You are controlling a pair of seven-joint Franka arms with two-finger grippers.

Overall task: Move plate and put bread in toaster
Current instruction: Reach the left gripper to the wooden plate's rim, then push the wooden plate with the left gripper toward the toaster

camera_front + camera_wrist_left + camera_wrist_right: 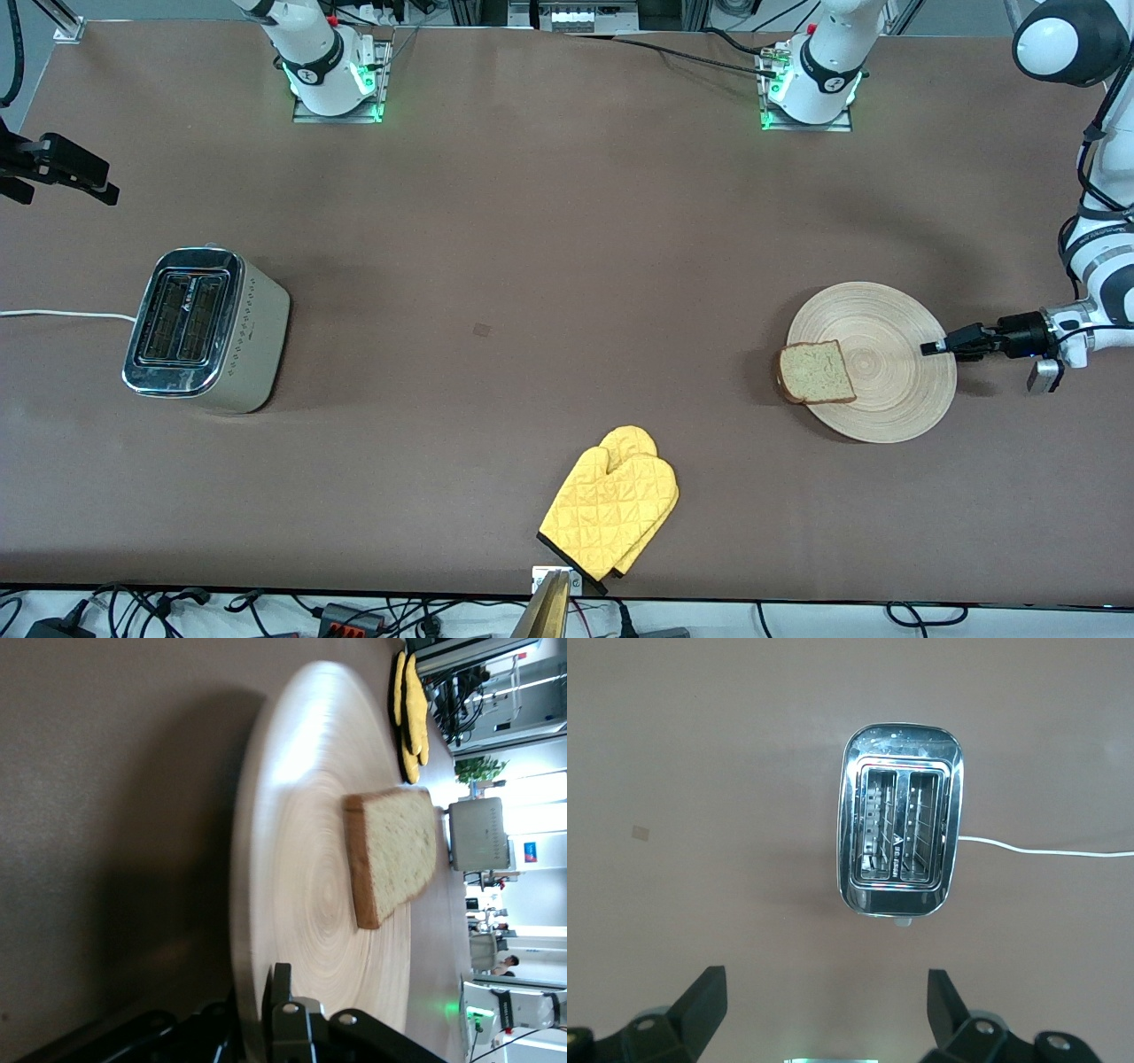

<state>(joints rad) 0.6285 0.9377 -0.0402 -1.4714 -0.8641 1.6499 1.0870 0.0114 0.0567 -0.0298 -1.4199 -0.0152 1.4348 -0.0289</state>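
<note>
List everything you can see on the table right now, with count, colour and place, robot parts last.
plate: one, light wood, toward the left arm's end of the table.
bread: one slice, brown, on the plate, overhanging its rim.
toaster: one, chrome top, beige sides, toward the right arm's end; both slots empty.
cord: one, white, running from the toaster.
oven mitt: yellow, at the table edge nearest the front camera.
left tool: black, shut on the plate's rim.
right tool: black, open, over the toaster.

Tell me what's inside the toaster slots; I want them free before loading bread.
Both slots of the toaster show only wire guides, no bread. The slots are light enough to see into. The bread lies on the plate.
</note>
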